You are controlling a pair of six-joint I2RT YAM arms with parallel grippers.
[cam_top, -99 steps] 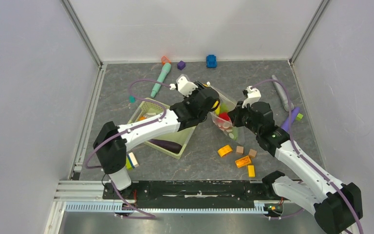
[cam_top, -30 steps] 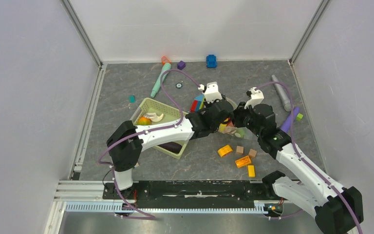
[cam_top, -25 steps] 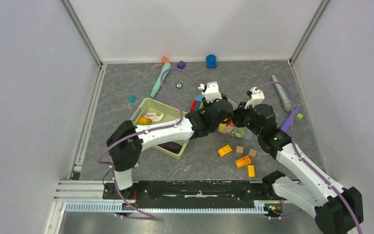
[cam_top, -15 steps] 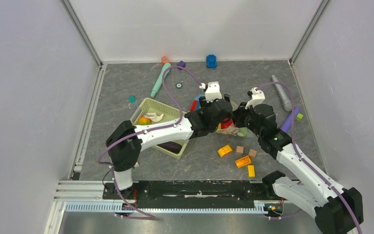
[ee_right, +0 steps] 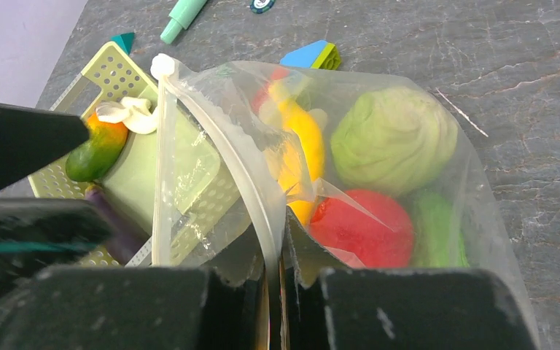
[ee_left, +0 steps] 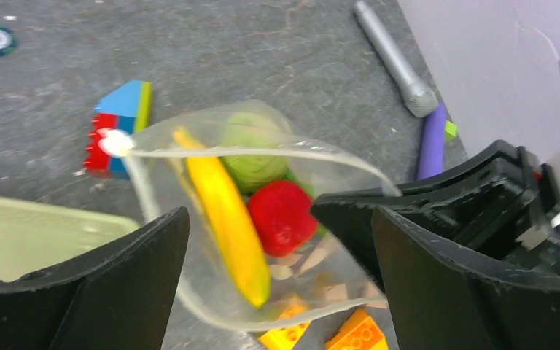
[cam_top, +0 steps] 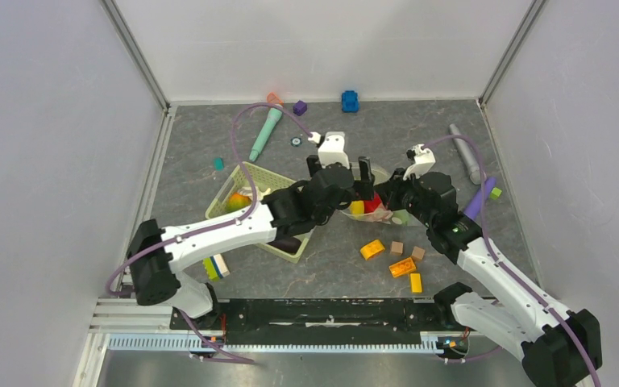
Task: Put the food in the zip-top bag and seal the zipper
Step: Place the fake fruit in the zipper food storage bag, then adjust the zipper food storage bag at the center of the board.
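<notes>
The right pincer (ee_right: pixel 273 271) pinches the zip-top bag (ee_right: pixel 219 124) by its rim, propping it open on the worktop (cam_top: pixel 419 137). Beyond, the left pincer (ee_left: pixel 277 219) has just spread and backed off, leaving the banana (ee_left: pixel 226 219) inside with tomato (ee_left: pixel 284 211) and cabbage (ee_left: pixel 251 146); eggplant (cam_top: pixel 282 241) waits in the basket (ee_right: pixel 109 69).

The zip-top bag (ee_right: pixel 226 138) sits mid-worktop (cam_top: pixel 419 137), just right of the basket (ee_right: pixel 109 69). Inside it, the cabbage (ee_right: pixel 394 138) and tomato (ee_right: pixel 361 226) lie side by side, with a banana-shaped piece (ee_right: pixel 302 146) to their left. The mango (ee_right: pixel 95 153) lies in the basket. Building blocks (cam_top: pixel 401 267) are scattered in front of the bag; the stick (cam_top: pixel 264 133) lies behind the basket. The right end effector (ee_right: pixel 277 284) is at the bag's right rim.
</notes>
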